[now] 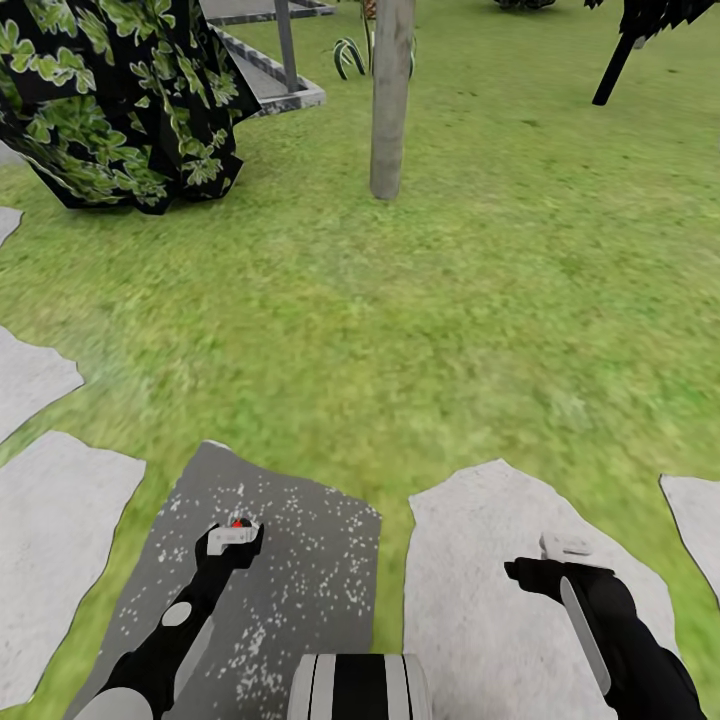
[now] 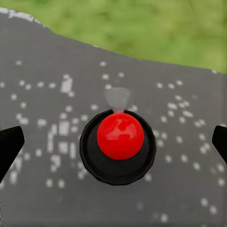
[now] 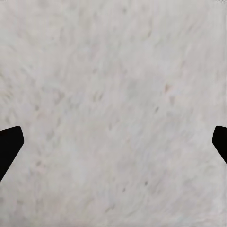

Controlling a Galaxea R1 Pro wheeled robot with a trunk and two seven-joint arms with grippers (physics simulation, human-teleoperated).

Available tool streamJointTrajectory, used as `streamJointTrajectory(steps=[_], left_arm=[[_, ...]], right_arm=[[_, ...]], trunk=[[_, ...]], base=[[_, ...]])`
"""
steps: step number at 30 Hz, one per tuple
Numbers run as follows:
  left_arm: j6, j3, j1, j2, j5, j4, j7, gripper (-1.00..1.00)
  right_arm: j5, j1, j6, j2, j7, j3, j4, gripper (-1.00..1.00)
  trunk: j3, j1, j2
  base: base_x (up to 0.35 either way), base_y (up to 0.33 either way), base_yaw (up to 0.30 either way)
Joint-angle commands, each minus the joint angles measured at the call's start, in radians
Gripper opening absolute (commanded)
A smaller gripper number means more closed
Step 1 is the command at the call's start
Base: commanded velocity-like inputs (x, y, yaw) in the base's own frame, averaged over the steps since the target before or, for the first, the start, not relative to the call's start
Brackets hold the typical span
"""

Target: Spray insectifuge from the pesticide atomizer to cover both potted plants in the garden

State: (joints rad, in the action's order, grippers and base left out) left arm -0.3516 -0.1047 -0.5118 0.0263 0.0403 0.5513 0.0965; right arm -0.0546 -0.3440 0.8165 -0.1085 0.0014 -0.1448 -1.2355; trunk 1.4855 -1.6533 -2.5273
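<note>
Head view: lawn (image 1: 480, 300), grey post (image 1: 390, 100) upright far ahead, left gripper (image 1: 235, 535) over dark speckled slab (image 1: 290, 560), right gripper (image 1: 560, 560) over pale stone (image 1: 480, 580) beside that slab. Left wrist: jaws wide apart, empty, above a red-topped black knob (image 2: 119, 144) on the slab. Right wrist: jaws wide, empty, above pale stone.

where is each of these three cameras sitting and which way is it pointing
Head view: on the head, looking forward and down over lawn and stepping stones; shows left gripper, right gripper, both arms.
Left wrist view: on the left arm, facing down at the dark speckled stone; shows fingertips and a red-topped round thing.
Right wrist view: on the right arm, facing down at the pale stone; shows fingertips.
Shared: each wrist's stone appears under that gripper in the head view.
</note>
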Motion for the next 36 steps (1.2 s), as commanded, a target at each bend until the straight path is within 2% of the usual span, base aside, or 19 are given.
streamJointTrajectory(steps=[1, 8, 19, 32, 36], left_arm=[[-0.003, -0.007, -0.001, -0.001, 0.004, -0.001, 0.009, 1.0], [-0.003, -0.007, -0.001, -0.002, 0.004, -0.001, 0.008, 1.0], [-0.003, -0.007, -0.001, -0.001, 0.004, -0.001, 0.009, 1.0], [-0.003, -0.008, -0.001, -0.001, 0.004, -0.001, 0.008, 1.0], [-0.003, -0.008, -0.001, -0.002, 0.004, -0.001, 0.008, 1.0]], right_arm=[[-0.005, 0.0, 0.004, 0.0, 0.0, -0.001, -0.001, 1.0], [-0.006, 0.0, 0.004, 0.0, 0.0, -0.001, -0.001, 1.0], [-0.006, 0.0, 0.004, 0.0, 0.001, -0.001, -0.001, 1.0], [-0.005, -0.001, 0.004, 0.0, 0.0, -0.001, -0.001, 1.0], [-0.005, 0.0, 0.004, 0.0, 0.001, -0.001, -0.001, 1.0]], trunk=[[0.001, 0.0, 0.0], [0.001, 0.0, 0.0], [0.015, 0.0, 0.0], [0.016, 0.0, 0.0], [0.027, -0.001, -0.001]], base=[[0.0, 0.0, 0.0], [0.0, 0.0, 0.0], [0.0, 0.0, 0.0], [0.0, 0.0, 0.0], [0.0, 0.0, 0.0]])
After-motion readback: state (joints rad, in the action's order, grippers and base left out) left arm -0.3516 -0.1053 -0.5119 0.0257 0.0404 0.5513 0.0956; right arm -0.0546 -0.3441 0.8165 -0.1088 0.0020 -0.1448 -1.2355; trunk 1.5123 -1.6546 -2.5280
